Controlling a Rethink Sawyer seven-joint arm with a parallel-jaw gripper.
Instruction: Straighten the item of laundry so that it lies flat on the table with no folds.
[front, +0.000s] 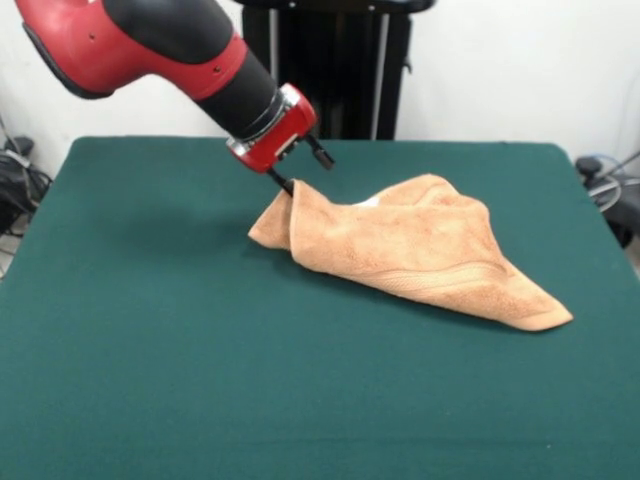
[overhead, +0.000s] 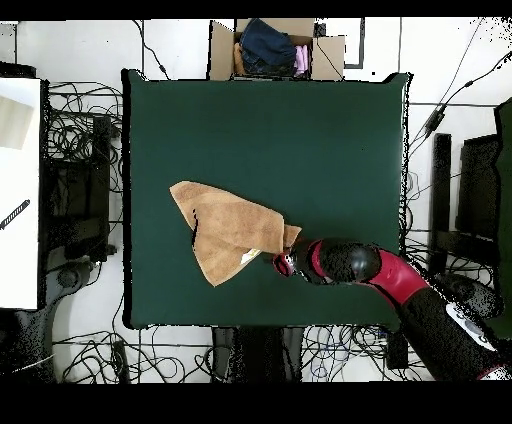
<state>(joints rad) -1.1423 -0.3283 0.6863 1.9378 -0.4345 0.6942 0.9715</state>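
The orange-tan towel lies crumpled and folded over itself on the green table, right of centre in the front view. One corner stretches out flat toward the front right, and the left end stands up in a raised fold. A bit of white label peeks out at the top. My gripper hangs tilted at that raised end, open, its lower fingertip touching the towel's upper edge and the other held clear of the cloth. From overhead, the gripper sits at the edge of the towel on the table.
A cardboard box holding dark and pink clothes stands past the table's far edge in the overhead view. Cables lie all around the table on the floor. A white surface runs along the left side.
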